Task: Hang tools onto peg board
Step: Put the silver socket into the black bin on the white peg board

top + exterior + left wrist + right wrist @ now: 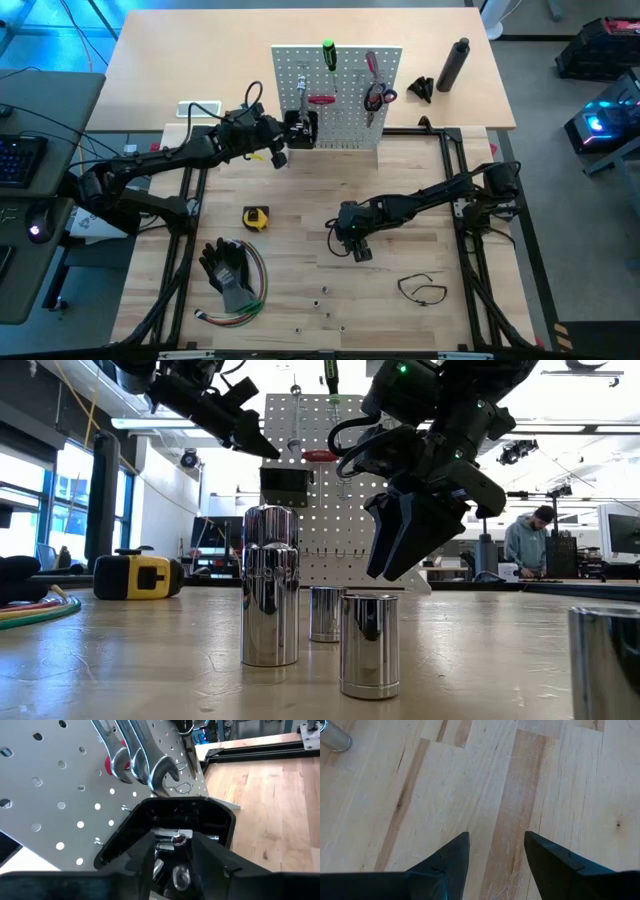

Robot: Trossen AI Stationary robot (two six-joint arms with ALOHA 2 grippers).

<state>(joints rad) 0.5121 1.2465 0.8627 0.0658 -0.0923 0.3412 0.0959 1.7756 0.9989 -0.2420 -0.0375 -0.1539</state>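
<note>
The peg board [340,110] stands upright at the back of the counter, white-grey and dotted with holes, a small black bin [301,128] on its front. On it hang a green-handled screwdriver [328,54], a red-handled tool [321,100], red-handled scissors [375,92] and silver wrenches [137,757], which hang just above the bin. Small metal pieces [172,842] lie inside the bin. A yellow tape measure [256,217], a thin black loop [423,289] and tiny metal bits [323,296] lie on the counter.

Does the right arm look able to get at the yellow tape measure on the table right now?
Probably yes: the right gripper hangs open and empty, with bare wood between it and the tape measure.
</note>
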